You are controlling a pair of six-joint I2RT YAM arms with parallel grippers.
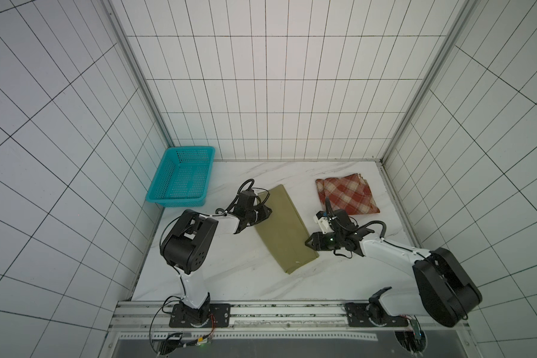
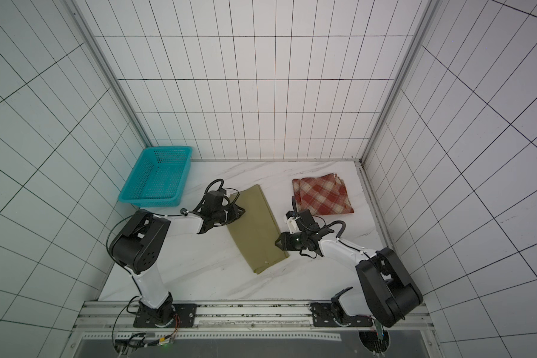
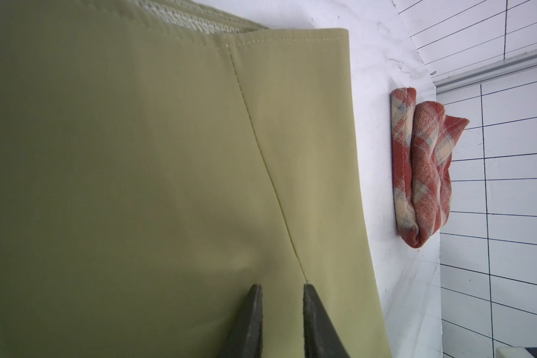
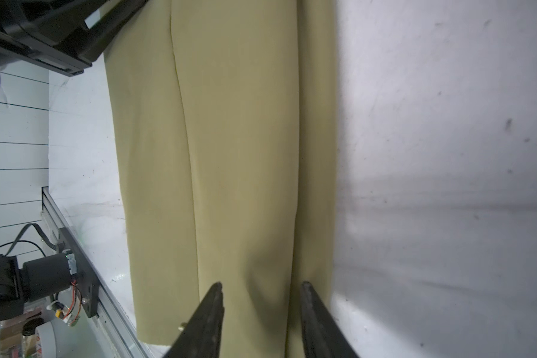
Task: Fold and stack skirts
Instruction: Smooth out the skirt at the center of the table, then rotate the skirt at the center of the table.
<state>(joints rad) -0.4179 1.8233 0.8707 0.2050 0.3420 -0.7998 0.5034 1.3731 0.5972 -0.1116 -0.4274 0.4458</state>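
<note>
The olive-khaki skirt [image 1: 284, 229] is plain, with a yellow-green stitched seam and a pale whitish overlocked edge in the left wrist view, while the plaid skirt [image 1: 348, 193] is red-rust and cream, crossed by faint grey-blue lines. The basket [image 1: 177, 202] is perforated teal, the desk [image 1: 230, 279] is white marble with grey veins, and the walls [image 1: 276, 93] are white with a black grid.

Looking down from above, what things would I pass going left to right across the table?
In a top view: teal basket → olive skirt → plaid skirt.
</note>
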